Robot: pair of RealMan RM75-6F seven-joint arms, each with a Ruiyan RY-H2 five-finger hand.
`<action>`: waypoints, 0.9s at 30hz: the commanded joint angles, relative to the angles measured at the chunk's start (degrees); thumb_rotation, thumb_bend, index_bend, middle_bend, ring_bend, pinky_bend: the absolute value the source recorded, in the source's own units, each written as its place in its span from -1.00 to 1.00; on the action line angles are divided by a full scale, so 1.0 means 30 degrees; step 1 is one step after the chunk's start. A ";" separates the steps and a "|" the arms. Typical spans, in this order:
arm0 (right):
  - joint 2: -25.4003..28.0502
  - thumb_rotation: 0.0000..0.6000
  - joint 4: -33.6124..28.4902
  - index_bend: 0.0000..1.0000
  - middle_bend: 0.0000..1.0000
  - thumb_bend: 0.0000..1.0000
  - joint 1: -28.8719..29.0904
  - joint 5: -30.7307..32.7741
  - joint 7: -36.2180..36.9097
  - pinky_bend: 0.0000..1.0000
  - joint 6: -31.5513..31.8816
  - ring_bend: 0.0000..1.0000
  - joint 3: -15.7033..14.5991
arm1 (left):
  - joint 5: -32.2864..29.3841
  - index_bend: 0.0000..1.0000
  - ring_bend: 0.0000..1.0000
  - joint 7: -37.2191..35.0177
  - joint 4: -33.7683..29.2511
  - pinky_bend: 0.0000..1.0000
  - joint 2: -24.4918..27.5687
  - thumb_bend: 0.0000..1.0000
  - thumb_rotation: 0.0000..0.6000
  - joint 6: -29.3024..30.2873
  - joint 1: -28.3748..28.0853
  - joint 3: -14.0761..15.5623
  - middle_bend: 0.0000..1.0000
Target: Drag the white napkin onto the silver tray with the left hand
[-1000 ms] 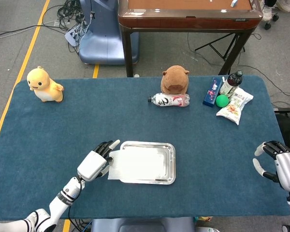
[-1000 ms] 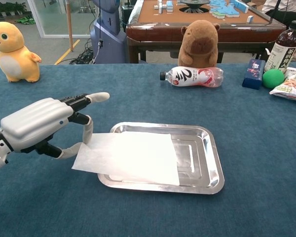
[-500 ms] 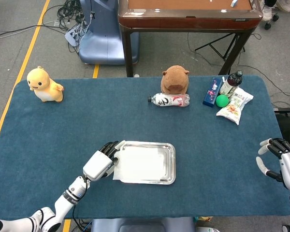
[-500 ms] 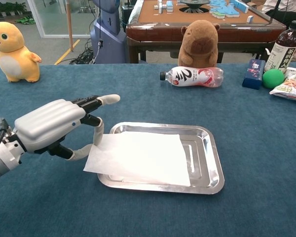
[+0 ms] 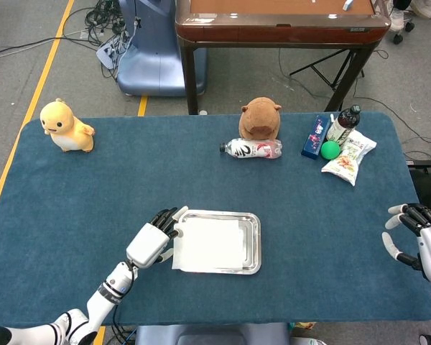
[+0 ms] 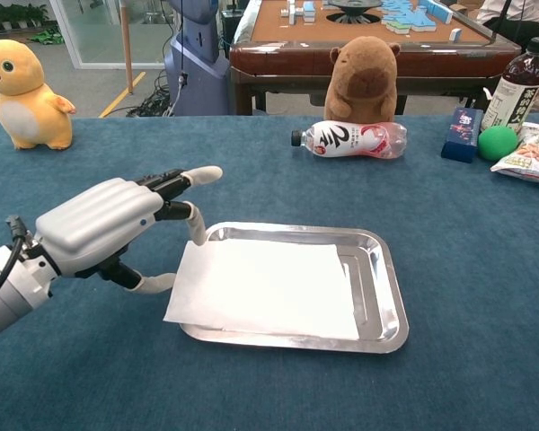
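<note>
The white napkin (image 6: 265, 287) lies flat over most of the silver tray (image 6: 386, 292), its left edge hanging a little past the tray's left rim. My left hand (image 6: 99, 224) is just left of the tray; one finger (image 6: 196, 230) curls down onto the napkin's upper-left corner and the thumb (image 6: 157, 284) touches its lower-left edge, holding that edge between them. The head view shows the same left hand (image 5: 152, 243) against the napkin (image 5: 210, 244) on the tray (image 5: 254, 244). My right hand (image 5: 415, 238) hovers at the table's right edge, fingers spread, holding nothing.
At the back stand a yellow plush (image 5: 66, 126), a brown capybara plush (image 5: 260, 118), a lying bottle (image 5: 251, 149), a blue box (image 5: 316, 136), a green ball (image 5: 330, 149), a dark bottle (image 5: 343, 124) and a snack bag (image 5: 350, 158). A wooden table (image 5: 280, 25) stands behind.
My left hand has slid right toward the tray, carrying the napkin with it, so the napkin now covers more of the tray. The right hand has barely shifted.
</note>
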 commanded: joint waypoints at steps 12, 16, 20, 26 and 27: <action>-0.0112 1.00 0.0091 0.07 -0.30 -0.29 -0.0120 -0.0016 0.0274 -0.05 0.0431 -0.53 0.0193 | -0.0492 -0.23 -1.00 0.0801 -0.0089 -0.75 -0.0459 -0.65 1.00 -0.0297 -0.0151 -0.0352 -1.00; -0.0126 1.00 0.0099 0.07 -0.31 -0.29 -0.0138 0.0041 0.0307 -0.07 0.0462 -0.54 0.0241 | -0.0549 -0.20 -1.00 0.0891 0.0117 -0.75 -0.0629 -0.65 1.00 -0.0302 -0.0233 -0.0446 -1.00; -0.0116 1.00 0.0081 0.07 -0.31 -0.29 -0.0154 0.0054 0.0359 -0.08 0.0482 -0.54 0.0262 | -0.0622 -0.15 -1.00 0.1333 0.0399 -0.75 -0.0929 -0.65 1.00 -0.0248 -0.0278 -0.0565 -1.00; -0.0116 1.00 0.0085 0.07 -0.31 -0.29 -0.0208 0.0072 0.0574 -0.08 0.0643 -0.54 0.0346 | -0.0973 -0.13 -1.00 0.1992 0.0561 -0.75 -0.1370 -0.66 1.00 -0.0357 -0.0277 -0.0755 -1.00; -0.0116 1.00 0.0088 0.07 -0.31 -0.29 -0.0214 0.0072 0.0605 -0.08 0.0674 -0.54 0.0364 | -0.1050 -0.13 -1.00 0.2126 0.0559 -0.75 -0.1413 -0.66 1.00 -0.0403 -0.0283 -0.0797 -1.00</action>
